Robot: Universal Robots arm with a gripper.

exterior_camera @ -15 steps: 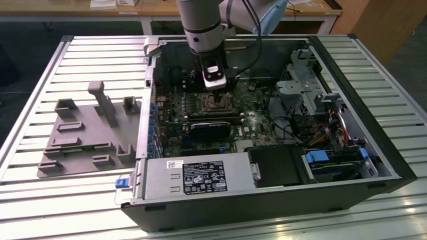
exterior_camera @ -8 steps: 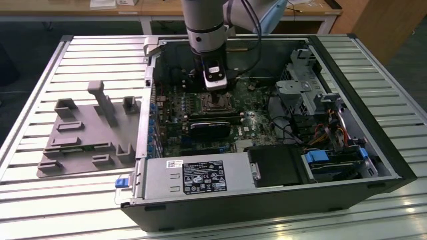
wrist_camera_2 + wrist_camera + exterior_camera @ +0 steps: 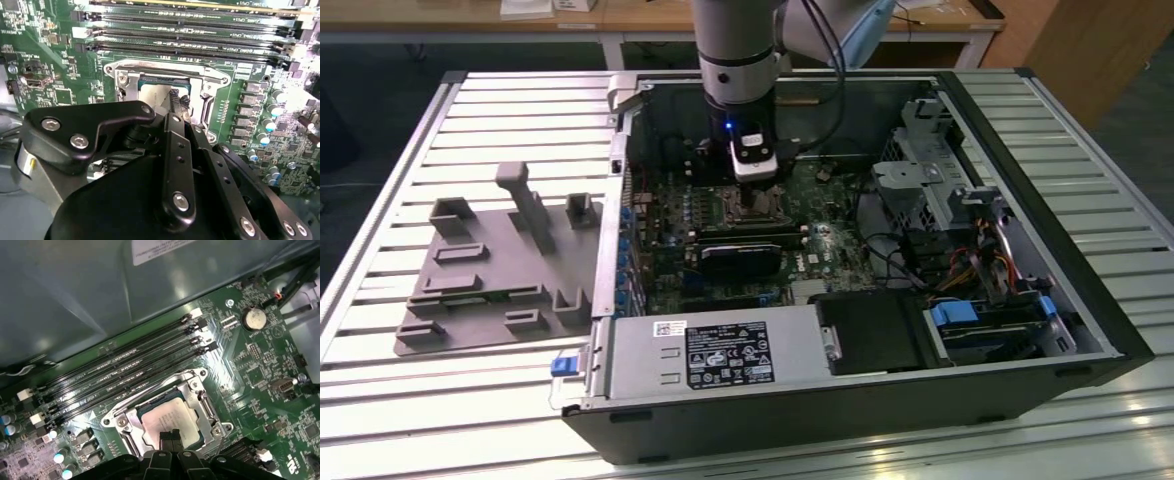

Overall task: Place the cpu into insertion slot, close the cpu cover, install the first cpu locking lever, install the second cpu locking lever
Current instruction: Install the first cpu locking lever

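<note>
Step one looks done: cpu (image 3: pixel 167 420) sits flat in insertion slot (image 3: pixel 196 388). End effector (image 3: pixel 170 436) hovers right over it, fingers pinched together, gripping nothing, tips on the chip's top.

The exterior view looks steeply down from high on the near side onto the open computer case (image 3: pixel 854 400) on the slatted table (image 3: pixel 400 130). Both wrist views ride close above the motherboard, facing past the gripper (image 3: pixel 176 100) (image 3: pixel 171 436). They share the insertion slot (image 3: pixel 150 92) (image 3: pixel 172 415) and the memory slots (image 3: pixel 190 30) (image 3: pixel 125 370) beyond it.
</note>
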